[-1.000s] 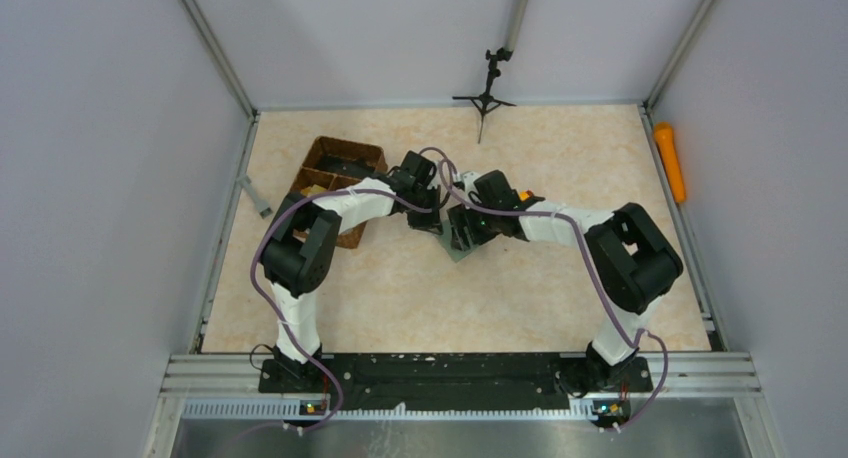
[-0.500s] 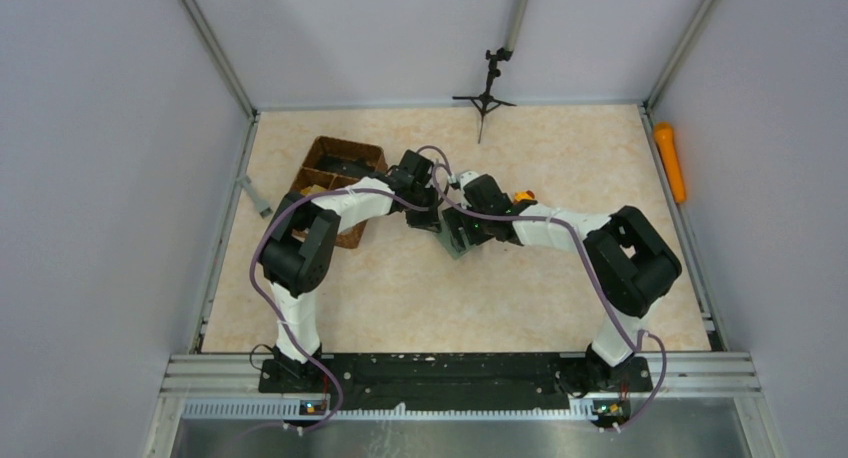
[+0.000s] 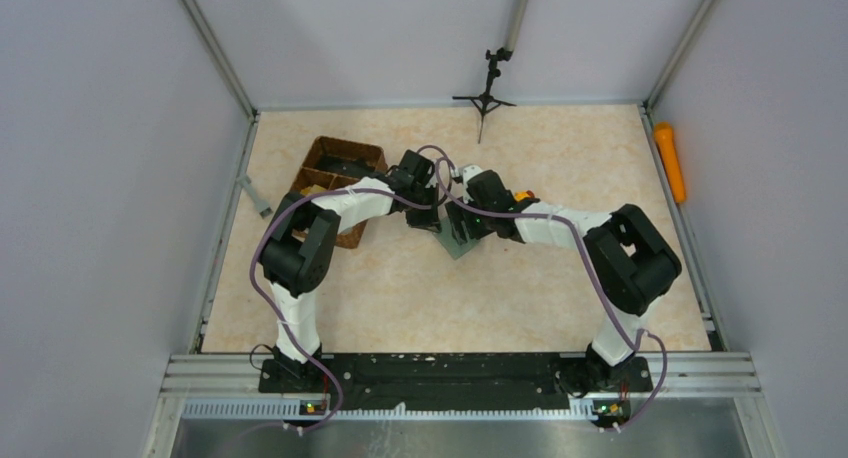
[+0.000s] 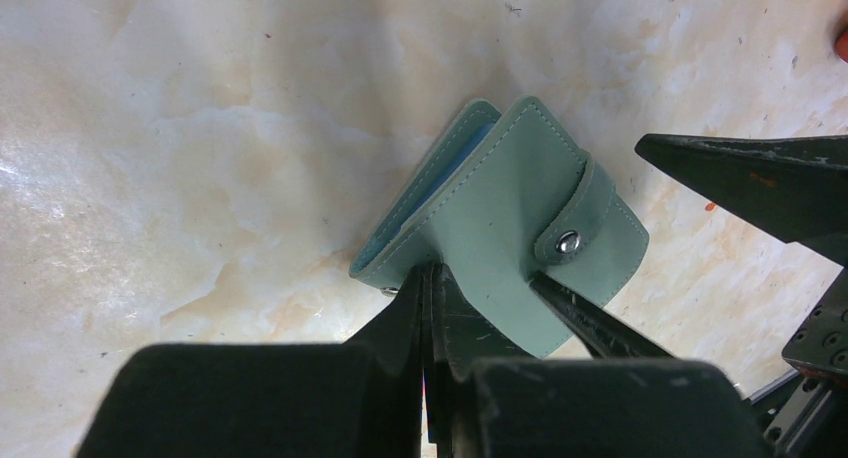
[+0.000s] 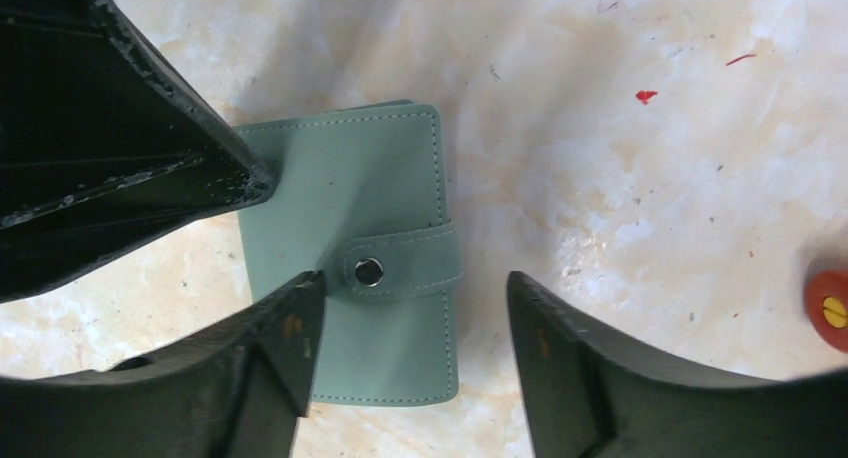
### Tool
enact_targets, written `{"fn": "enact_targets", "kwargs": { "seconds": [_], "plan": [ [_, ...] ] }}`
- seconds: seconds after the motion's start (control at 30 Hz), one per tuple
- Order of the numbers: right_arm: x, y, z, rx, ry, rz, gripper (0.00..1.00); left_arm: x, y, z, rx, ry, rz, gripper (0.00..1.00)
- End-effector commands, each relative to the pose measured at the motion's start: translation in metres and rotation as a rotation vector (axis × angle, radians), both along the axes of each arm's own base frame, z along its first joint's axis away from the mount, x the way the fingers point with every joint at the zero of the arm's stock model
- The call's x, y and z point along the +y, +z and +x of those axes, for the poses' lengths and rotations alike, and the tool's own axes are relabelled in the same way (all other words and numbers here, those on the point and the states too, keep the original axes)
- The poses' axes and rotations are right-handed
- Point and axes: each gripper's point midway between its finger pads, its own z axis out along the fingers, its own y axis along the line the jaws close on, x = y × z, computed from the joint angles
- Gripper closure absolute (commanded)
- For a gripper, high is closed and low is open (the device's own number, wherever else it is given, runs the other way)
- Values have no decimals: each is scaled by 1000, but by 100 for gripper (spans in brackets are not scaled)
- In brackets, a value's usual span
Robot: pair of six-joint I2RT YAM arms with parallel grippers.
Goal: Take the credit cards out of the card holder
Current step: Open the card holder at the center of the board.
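The card holder, grey-green, lies closed on the table with its snap strap fastened. It also shows in the left wrist view and under both wrists in the top view. My left gripper is shut, its tips resting on the holder's near edge. My right gripper is open and straddles the strap side: one finger over the cover, the other over bare table beside it. The credit cards are hidden inside the holder.
A brown wicker tray stands behind the left arm. A small orange block sits just right of the right wrist, and its red-orange edge shows in the right wrist view. A black tripod stands at the back wall.
The right wrist has shifted a little back and left over the holder, and its jaws widened then narrowed slightly. The left gripper and holder have stayed put.
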Motion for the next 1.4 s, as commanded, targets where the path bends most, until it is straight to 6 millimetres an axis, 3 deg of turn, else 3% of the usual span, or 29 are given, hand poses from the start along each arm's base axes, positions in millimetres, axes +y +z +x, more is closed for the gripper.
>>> {"fn": "enact_targets", "kwargs": {
  "seconds": [0.0, 0.23, 0.4, 0.73, 0.9, 1.2, 1.37],
  "plan": [
    [11, 8, 19, -49, 10, 25, 38, 10, -11, -4, 8, -12, 52, 100],
    [9, 1, 22, -51, 17, -12, 39, 9, -12, -5, 12, -17, 50, 100],
    [14, 0, 21, -47, 45, 1, 59, 8, -12, -5, 13, -20, 47, 100],
    [13, 4, 20, -41, 18, 33, 67, 9, -14, -5, 18, -21, 52, 100],
    [2, 10, 28, 19, -64, 183, 76, 9, -15, -5, 20, -22, 55, 99],
    [-6, 10, 28, 216, -88, 509, 79, 11, -23, -5, 42, -22, 80, 99],
    [-11, 5, 27, 277, -108, 580, 83, 12, -27, -5, 48, -20, 96, 99]
  ]
}}
